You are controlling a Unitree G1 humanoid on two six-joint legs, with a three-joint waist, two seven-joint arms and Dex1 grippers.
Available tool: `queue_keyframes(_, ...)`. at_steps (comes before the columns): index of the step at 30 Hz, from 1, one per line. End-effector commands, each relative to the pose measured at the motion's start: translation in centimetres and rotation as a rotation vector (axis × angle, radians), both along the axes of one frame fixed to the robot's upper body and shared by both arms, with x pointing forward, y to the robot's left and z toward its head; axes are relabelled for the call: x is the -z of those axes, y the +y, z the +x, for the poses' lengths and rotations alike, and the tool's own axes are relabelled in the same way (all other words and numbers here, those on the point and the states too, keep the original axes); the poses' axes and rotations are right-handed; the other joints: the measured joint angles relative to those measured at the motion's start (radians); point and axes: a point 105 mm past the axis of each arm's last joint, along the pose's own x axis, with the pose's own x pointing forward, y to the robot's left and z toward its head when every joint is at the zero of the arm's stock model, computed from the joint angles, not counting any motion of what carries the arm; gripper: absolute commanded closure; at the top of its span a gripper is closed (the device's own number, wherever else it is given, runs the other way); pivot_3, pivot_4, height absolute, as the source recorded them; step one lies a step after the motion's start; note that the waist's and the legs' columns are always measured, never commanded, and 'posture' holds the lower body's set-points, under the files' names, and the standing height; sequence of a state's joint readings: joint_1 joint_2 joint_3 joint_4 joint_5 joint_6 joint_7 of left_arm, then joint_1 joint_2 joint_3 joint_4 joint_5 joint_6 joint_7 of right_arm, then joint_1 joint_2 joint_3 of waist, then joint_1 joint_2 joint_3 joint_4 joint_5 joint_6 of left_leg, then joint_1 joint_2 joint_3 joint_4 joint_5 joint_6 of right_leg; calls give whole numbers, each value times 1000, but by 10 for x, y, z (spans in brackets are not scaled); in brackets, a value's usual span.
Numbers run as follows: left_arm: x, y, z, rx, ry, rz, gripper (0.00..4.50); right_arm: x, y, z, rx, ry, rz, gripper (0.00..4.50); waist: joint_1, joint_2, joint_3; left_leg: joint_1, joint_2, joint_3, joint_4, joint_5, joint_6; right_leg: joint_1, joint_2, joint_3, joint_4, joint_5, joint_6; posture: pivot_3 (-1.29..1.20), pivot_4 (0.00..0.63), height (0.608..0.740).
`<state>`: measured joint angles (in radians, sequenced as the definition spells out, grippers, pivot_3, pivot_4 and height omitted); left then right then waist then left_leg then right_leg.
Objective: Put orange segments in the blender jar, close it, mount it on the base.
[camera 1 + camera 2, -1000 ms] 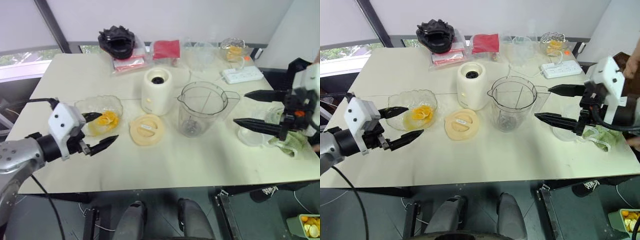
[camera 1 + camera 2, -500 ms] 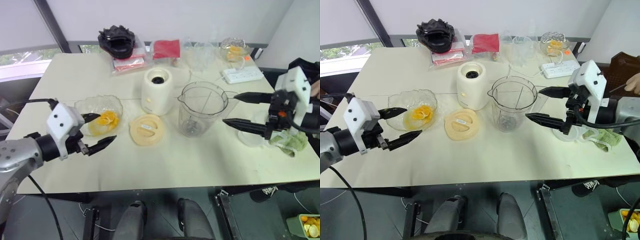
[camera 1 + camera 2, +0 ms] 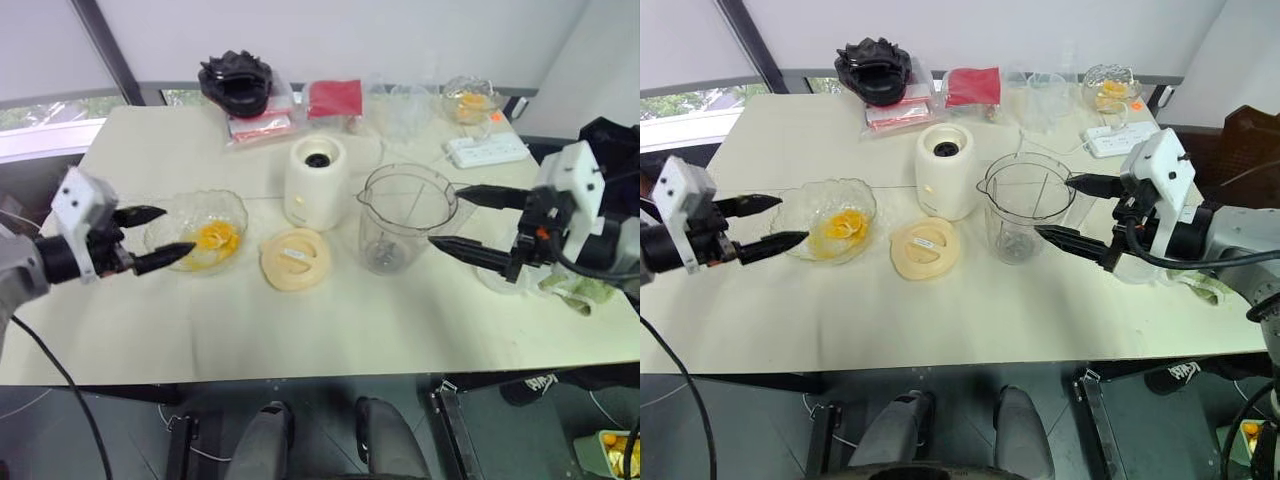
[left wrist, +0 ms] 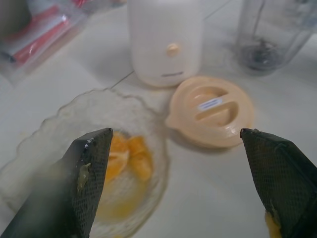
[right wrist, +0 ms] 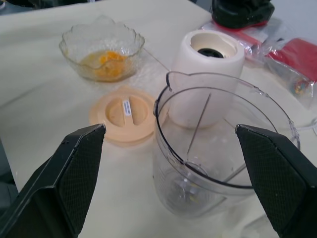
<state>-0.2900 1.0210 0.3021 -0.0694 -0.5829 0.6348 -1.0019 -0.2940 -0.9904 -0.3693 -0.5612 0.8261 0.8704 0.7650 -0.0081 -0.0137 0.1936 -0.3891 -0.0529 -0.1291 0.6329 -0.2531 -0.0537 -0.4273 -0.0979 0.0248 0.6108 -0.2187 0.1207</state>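
Orange segments lie in a shallow glass bowl at the left of the table. My left gripper is open and empty, its fingertips at the bowl's left rim and pointing toward the fruit. The clear blender jar stands upright, without a lid, in the middle. My right gripper is open and empty, with its tips just right of the jar's wall. The cream-white base stands left of the jar and behind it. A pale-yellow round lid lies flat in front of the base.
Along the far edge sit a black object, a red packet, clear containers, a small bowl of fruit and a white power strip. A green cloth lies at the right edge.
My left gripper has swung out to the left, from in front of the bowl to its left side. The right gripper has drifted left, closer to the jar.
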Motion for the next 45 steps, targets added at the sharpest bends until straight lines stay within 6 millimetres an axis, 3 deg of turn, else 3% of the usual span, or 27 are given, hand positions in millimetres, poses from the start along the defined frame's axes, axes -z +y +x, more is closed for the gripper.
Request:
queue_keyframes(1, 11, 11, 25, 2, 71, 5, 209, -4, 4, -4, 23, -54, 24, 109, 0, -1, 0, 0, 0, 0, 0, 0, 0, 0, 0, 0, 0, 0, 0, 0, 150, 740)
queue_keyframes(7, 43, 20, 75, -80, 133, 162, 209, 4, 8, -5, 38, -58, 40, 109, -5, -2, 0, 0, 0, 0, 0, 0, 0, -1, 0, 0, 1, 3, 5, 0, 150, 740)
queue_keyframes(14, 72, 13, 103, -127, 216, 311, 209, 6, 10, -4, 39, -48, 45, 109, -4, -3, 1, 0, 0, 0, 1, 0, 0, -1, 0, 0, 2, 3, 5, 0, 150, 740)
queue_keyframes(24, 91, 7, 117, -172, 228, 484, 209, 6, 11, -1, 7, -19, 20, 109, -4, -4, 2, -1, -1, -1, 3, 0, 0, -1, 0, 0, 3, 4, 7, 0, 150, 740)
queue_keyframes(40, 99, -17, 132, -253, 209, 383, 209, 9, 10, 0, 35, -38, -4, 109, -4, -5, 2, -3, -1, -1, 9, 0, 0, -1, 0, 0, 7, 5, 8, 0, 150, 740)
queue_keyframes(45, 109, -26, 134, -304, 246, 322, 209, 10, 9, 1, 45, -45, -12, 109, -4, -5, 2, -3, -1, -1, 13, -1, 1, 0, 0, 0, 8, 5, 9, 0, 150, 740)
